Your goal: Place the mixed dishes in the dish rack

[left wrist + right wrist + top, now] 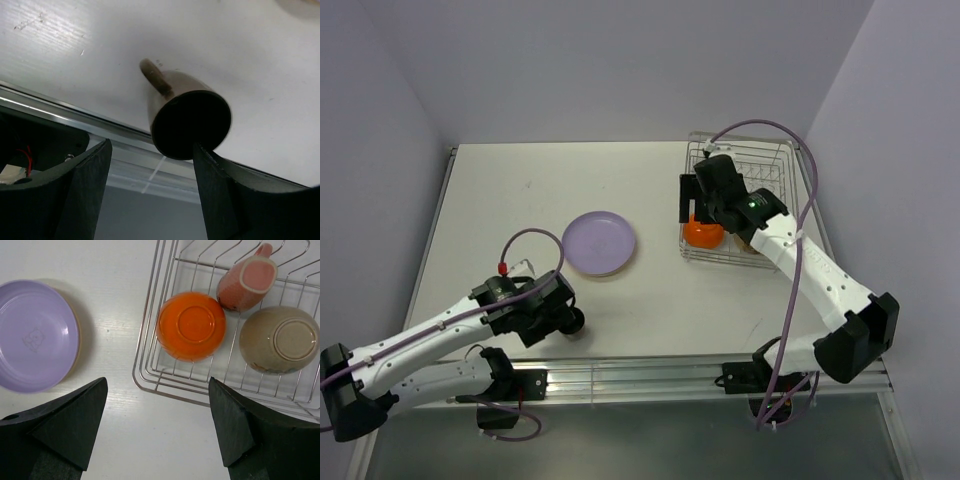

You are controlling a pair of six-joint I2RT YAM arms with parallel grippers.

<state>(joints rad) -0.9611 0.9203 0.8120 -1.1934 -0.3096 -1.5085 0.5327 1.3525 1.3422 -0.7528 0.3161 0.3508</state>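
Observation:
The small pale handled cup lies at the table's front edge, its handle pointing away. My left gripper is open beside it, and the right finger overlaps the cup's rim; the cup also shows in the top view. The lilac plate lies flat on the table. The silver dish rack holds the upturned orange bowl, the pink mug on its side and the upturned beige bowl. My right gripper is open and empty above the rack's near left corner.
The rack stands at the table's back right, close to the right wall. A metal rail runs along the front edge just beside the cup. Bare tabletop lies left of the plate.

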